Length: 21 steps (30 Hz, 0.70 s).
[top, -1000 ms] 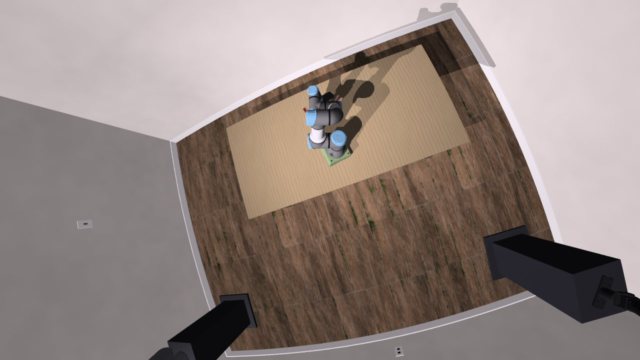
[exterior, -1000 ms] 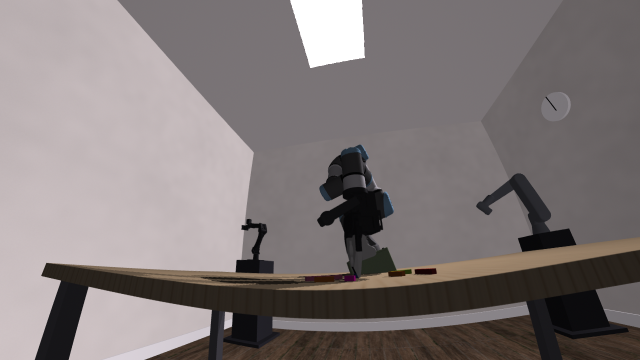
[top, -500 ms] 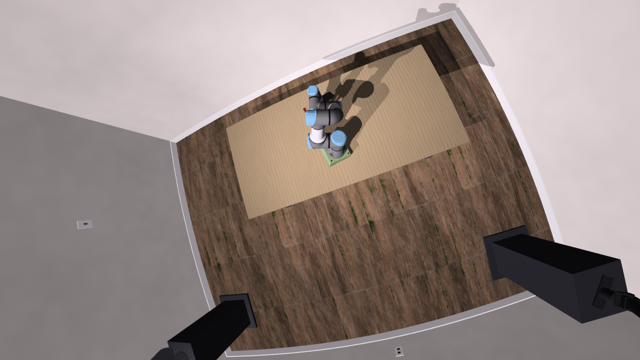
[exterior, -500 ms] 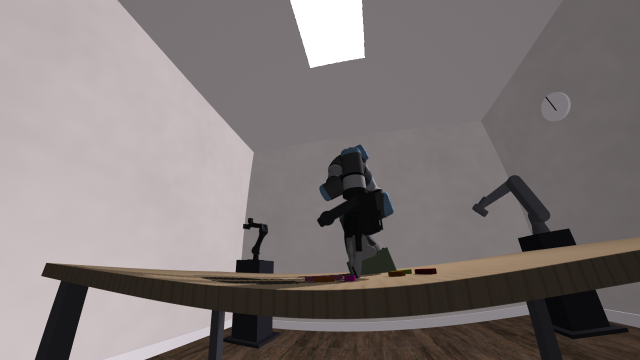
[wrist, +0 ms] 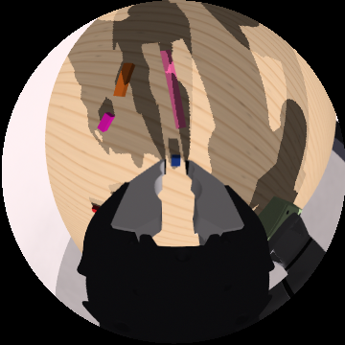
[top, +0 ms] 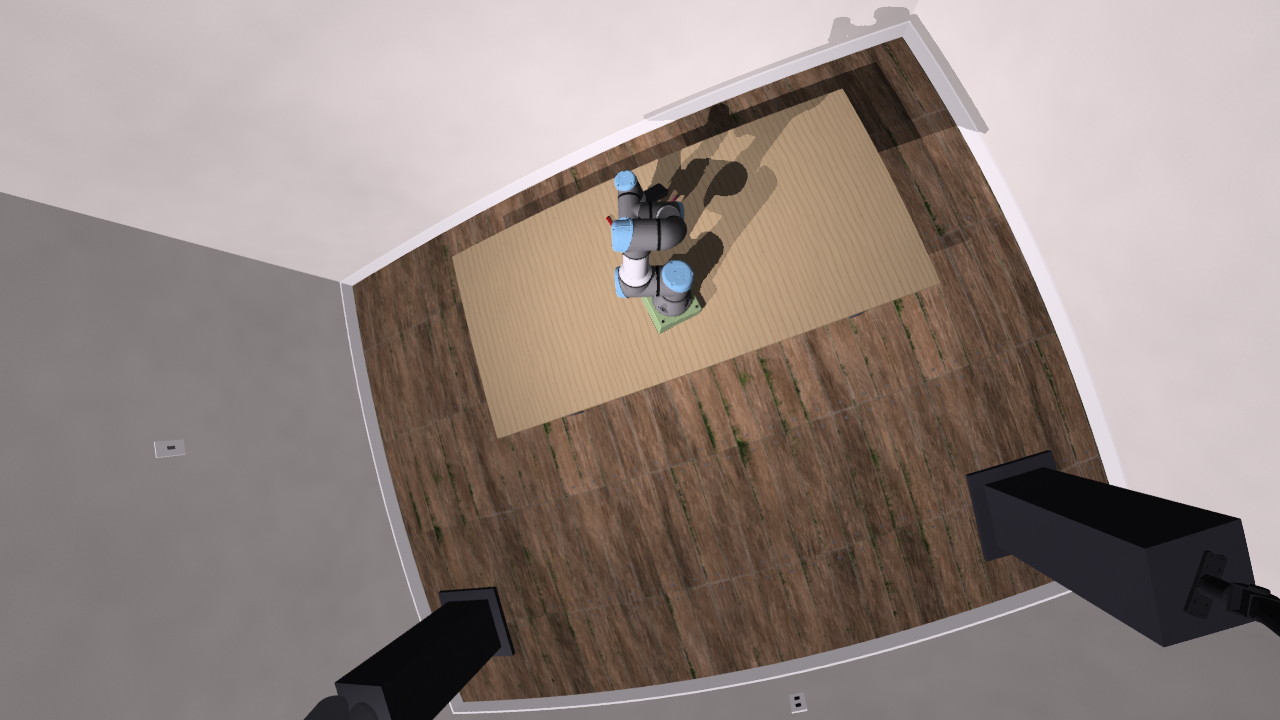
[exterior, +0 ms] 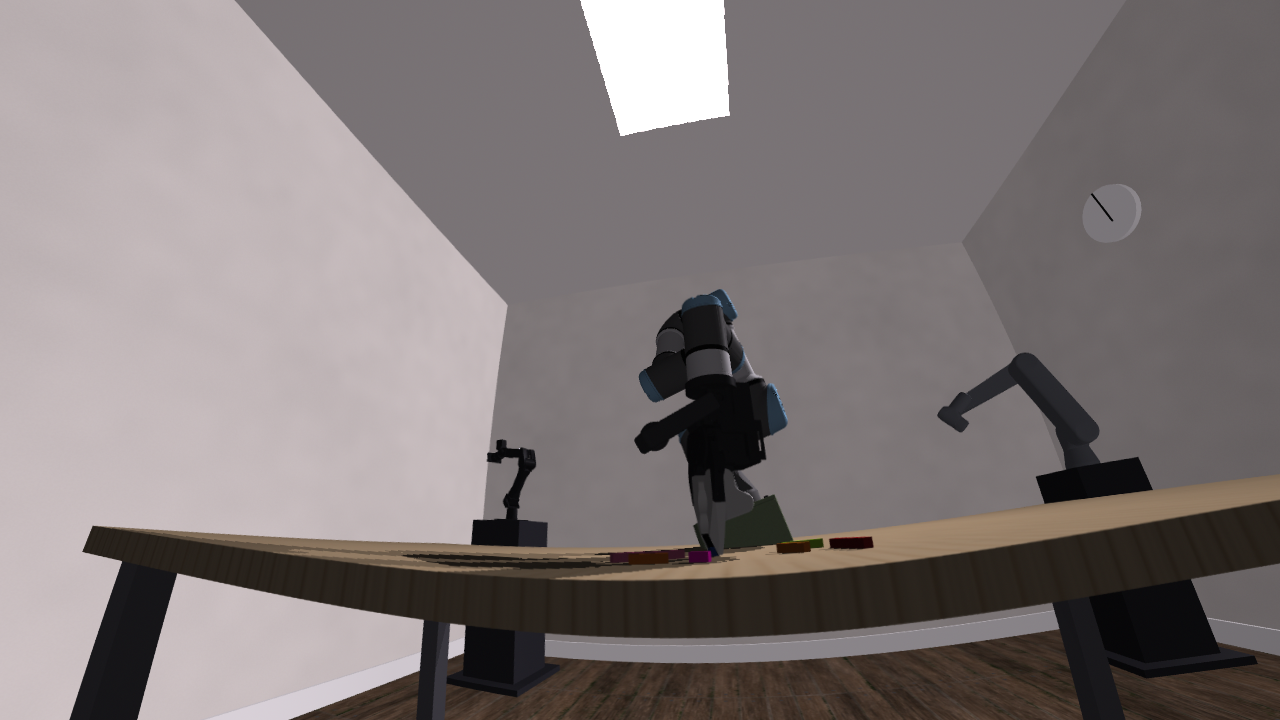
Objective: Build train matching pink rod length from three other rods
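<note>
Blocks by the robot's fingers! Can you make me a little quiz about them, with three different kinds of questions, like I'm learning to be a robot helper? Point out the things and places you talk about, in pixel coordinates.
1. True or false: in the wrist view, the blue block (wrist: 175, 161) touches the pink stick (top: 674, 197) (exterior: 617, 557) (wrist: 174, 91).

2. Pick one. Which of these looks longest in the wrist view?
A) the orange block
B) the pink stick
C) the magenta block

3. Fill in the missing word: the gripper (exterior: 709, 544) (wrist: 175, 161) is a little bit ____, because you can see a gap on each side of the blue block.

Key: 1. False, there is a space between them. 2. B. 3. Open.
</note>
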Each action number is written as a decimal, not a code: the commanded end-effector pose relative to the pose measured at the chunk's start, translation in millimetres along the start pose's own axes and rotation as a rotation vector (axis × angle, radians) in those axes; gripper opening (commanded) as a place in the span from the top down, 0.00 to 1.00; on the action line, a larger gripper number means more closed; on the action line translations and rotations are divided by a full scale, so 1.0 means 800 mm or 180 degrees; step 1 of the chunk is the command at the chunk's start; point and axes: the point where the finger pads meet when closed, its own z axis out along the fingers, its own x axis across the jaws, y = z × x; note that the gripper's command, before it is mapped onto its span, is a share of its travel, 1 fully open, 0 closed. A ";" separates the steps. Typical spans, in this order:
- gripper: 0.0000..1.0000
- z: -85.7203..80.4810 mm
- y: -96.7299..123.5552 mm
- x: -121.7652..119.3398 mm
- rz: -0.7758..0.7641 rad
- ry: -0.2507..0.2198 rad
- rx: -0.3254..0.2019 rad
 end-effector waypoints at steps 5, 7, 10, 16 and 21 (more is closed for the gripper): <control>0.86 0.000 0.000 -0.001 -0.0001 -0.0006 0.0001; 0.86 0.000 0.000 -0.001 -0.0001 -0.0006 0.0001; 0.86 -0.001 0.000 -0.001 -0.0001 -0.0006 0.0001; 0.86 -0.004 -0.001 -0.001 0.0000 -0.0011 0.0005; 0.86 -0.015 -0.001 -0.001 0.0001 -0.0011 0.0005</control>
